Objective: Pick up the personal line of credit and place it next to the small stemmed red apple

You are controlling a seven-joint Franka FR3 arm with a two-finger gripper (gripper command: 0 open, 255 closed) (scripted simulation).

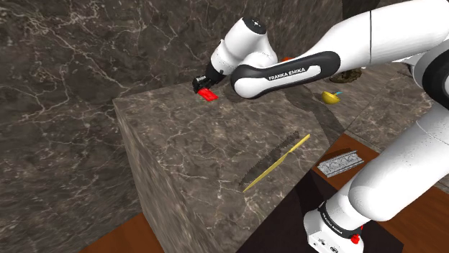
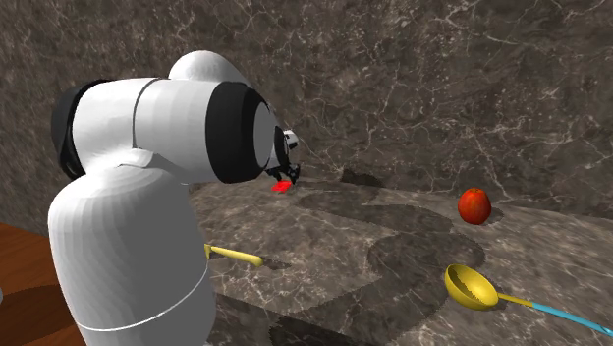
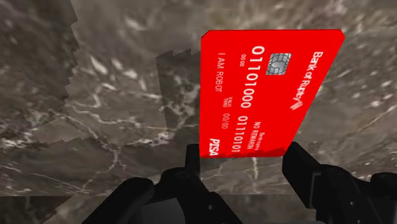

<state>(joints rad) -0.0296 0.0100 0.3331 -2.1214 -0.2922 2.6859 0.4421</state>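
A red bank card (image 3: 261, 89) with white print and a chip sits between my two black fingers (image 3: 191, 159), whose tips press its near corners. My gripper (image 3: 245, 158) is shut on it. In the shoulder view the gripper (image 1: 204, 85) holds the card (image 1: 209, 94) just over the far corner of the dark marble counter (image 1: 201, 151). The second exterior view has the card (image 2: 283, 184) under the gripper (image 2: 288, 173), and the small red apple (image 2: 474, 205) stands well off to that view's right. A sliver of the apple (image 1: 286, 59) peeks from behind my arm.
A yellow ladle (image 2: 470, 285) with a blue handle lies near the counter's front, below the apple. A long yellow-handled knife (image 1: 277, 162) lies along the counter edge by my stand. A grey patterned item (image 1: 339, 164) rests on the lower wooden surface. A marble wall backs the counter.
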